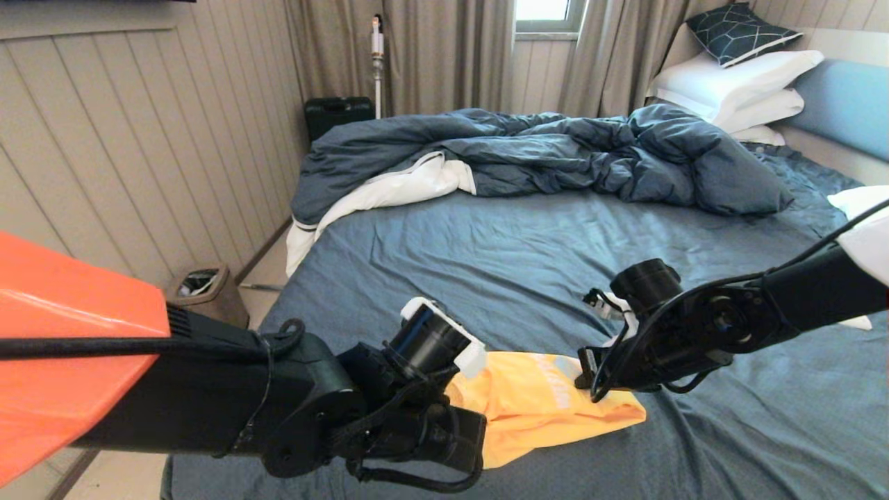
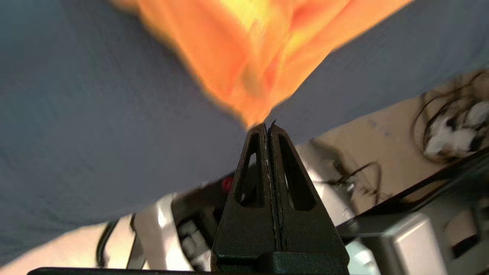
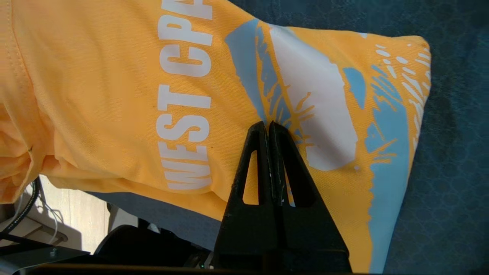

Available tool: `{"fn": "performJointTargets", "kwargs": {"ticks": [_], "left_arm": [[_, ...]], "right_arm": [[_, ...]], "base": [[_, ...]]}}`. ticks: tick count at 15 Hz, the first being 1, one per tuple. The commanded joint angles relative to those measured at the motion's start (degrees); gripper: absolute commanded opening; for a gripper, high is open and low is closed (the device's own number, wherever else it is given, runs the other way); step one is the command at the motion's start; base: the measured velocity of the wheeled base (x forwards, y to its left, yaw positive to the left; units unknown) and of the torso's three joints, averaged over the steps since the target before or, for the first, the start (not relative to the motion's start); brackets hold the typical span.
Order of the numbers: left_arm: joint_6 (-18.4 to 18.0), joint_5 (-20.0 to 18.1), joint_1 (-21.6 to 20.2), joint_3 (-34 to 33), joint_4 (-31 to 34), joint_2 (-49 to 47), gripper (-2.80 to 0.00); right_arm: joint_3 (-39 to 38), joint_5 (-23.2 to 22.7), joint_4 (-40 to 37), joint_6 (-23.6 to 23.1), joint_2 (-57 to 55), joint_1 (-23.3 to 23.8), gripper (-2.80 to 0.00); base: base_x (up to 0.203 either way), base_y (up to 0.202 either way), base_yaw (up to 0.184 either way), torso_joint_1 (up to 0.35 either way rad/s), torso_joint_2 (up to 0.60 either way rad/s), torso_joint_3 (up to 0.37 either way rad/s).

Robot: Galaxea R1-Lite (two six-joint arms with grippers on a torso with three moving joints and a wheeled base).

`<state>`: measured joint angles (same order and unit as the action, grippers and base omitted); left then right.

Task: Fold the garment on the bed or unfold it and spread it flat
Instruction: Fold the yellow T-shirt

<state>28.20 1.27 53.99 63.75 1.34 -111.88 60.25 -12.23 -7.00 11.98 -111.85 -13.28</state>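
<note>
Status: garment point(image 1: 549, 403) bunched at bed point(image 1: 486, 250) near edge; not flat, not folded. Most work left. Left gripper point(image 2: 267, 128) jaws fully closed, pinching a fabric corner. Right gripper point(image 3: 267, 128) jaws closed on printed area, apparently pinching cloth. Room: bare sheet ahead; duvet point(image 1: 555, 153) beyond.

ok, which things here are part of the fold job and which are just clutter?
In the job:
- yellow T-shirt
- bed
- left end effector, shut on the shirt
- right end effector, shut, over the shirt's print

Lying about:
- blue duvet
- white pillows
- patterned cushion
- bin
- black case
</note>
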Motion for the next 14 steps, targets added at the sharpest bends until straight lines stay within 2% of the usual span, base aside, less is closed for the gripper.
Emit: {"fn": "performJointTargets", "kwargs": {"ticks": [1, 4, 7, 9, 14], "left_arm": [[0.04, 0.05, 0.00, 5.09, 0.38, 1.51, -2.80], [-0.06, -0.23, 0.26, 15.32, 3.46, -0.58, -2.80], [0.06, -0.53, 1.81, 23.77, 6.18, -8.60, -2.80], [-0.08, -0.63, 2.68, 26.82, 6.97, -13.12, -2.80], [-0.20, -0.42, 2.12, 28.89, 5.87, -21.89, -2.80]], "right_arm": [[0.39, -0.08, -0.08, 0.14, 1.83, -0.17, -2.80], [1.76, -0.08, -0.12, 1.39, 5.46, -1.19, -2.80], [3.65, -0.08, -0.20, 3.11, 6.36, -3.37, -2.80], [5.06, -0.08, -0.20, 3.35, 5.60, -3.69, -2.80], [10.62, 0.00, -0.21, 5.76, -1.08, -3.60, -2.80]], "base": [[0.000, 0.000, 0.000, 0.000, 0.00, 0.000], [0.000, 0.000, 0.000, 0.000, 0.00, 0.000], [0.000, 0.000, 0.000, 0.000, 0.00, 0.000], [0.000, 0.000, 0.000, 0.000, 0.00, 0.000], [0.000, 0.000, 0.000, 0.000, 0.00, 0.000]]}}
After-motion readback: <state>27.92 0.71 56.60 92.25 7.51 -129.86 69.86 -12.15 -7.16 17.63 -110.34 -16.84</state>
